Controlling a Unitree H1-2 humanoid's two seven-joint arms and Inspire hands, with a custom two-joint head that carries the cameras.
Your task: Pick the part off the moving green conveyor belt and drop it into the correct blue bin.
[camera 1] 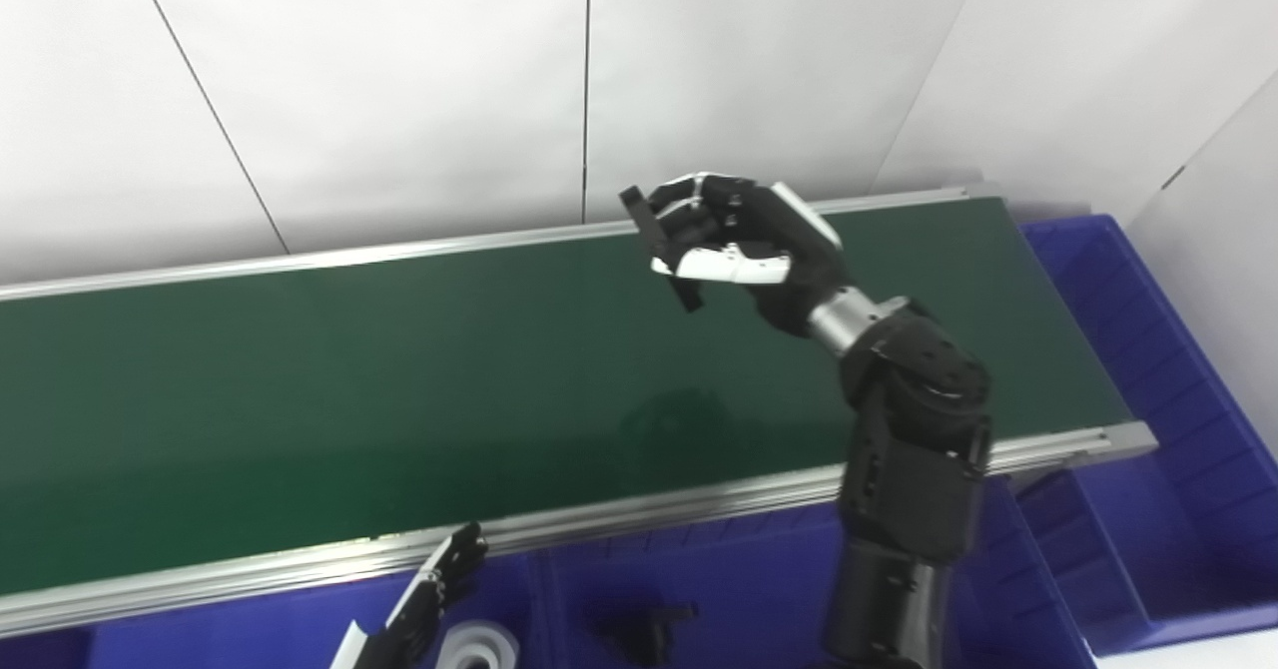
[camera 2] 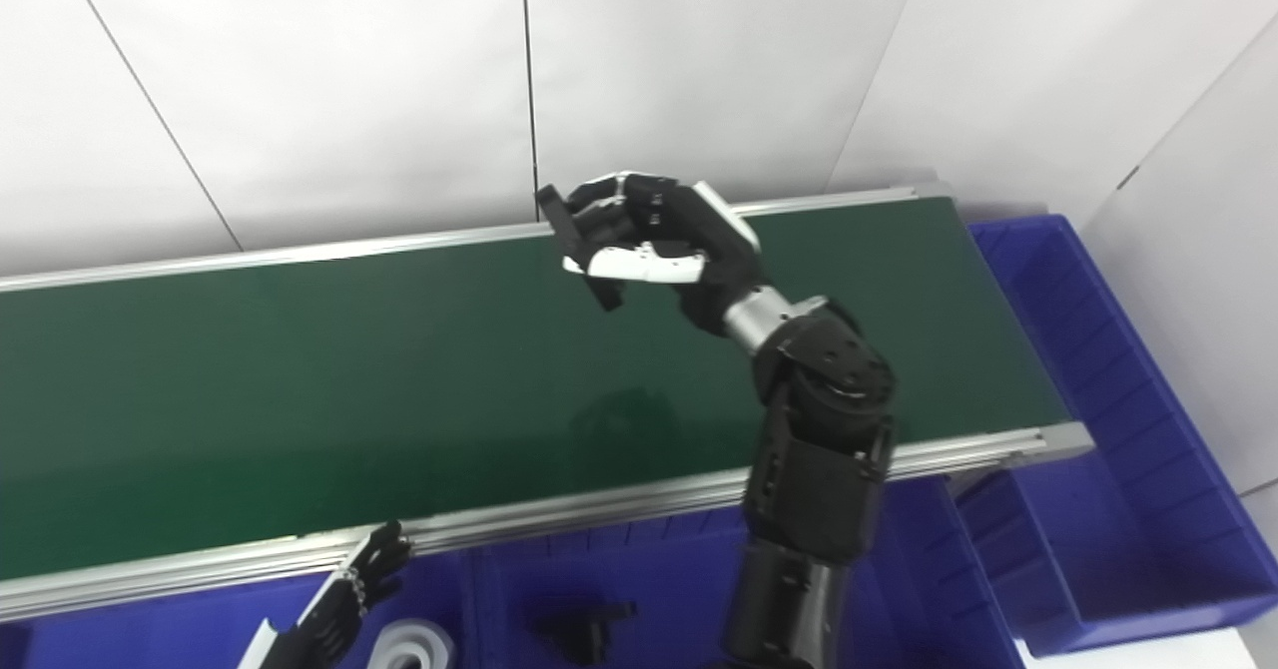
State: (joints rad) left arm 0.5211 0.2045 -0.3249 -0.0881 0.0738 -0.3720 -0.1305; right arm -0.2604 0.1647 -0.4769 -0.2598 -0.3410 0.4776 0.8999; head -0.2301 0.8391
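Note:
My right hand (camera 1: pixel 739 240) is raised above the far side of the green conveyor belt (camera 1: pixel 399 389), its fingers and thumb shut on a flat black part (camera 1: pixel 659 245) that sticks out to the left of the hand. The same black part (camera 2: pixel 584 250) shows in the right eye view, held clear of the belt. No other part lies on the belt. My left hand (camera 1: pixel 429 594) is low at the bottom left, over the near blue bin (camera 1: pixel 749 579), fingers straight and apart, holding nothing.
In the near blue bins lie a white ring-shaped part (camera 1: pixel 479 649) and a black part (camera 1: pixel 644 629). A larger blue bin (camera 1: pixel 1158 399) stands at the belt's right end. Aluminium rails (camera 1: pixel 599 524) edge the belt; a white wall stands behind.

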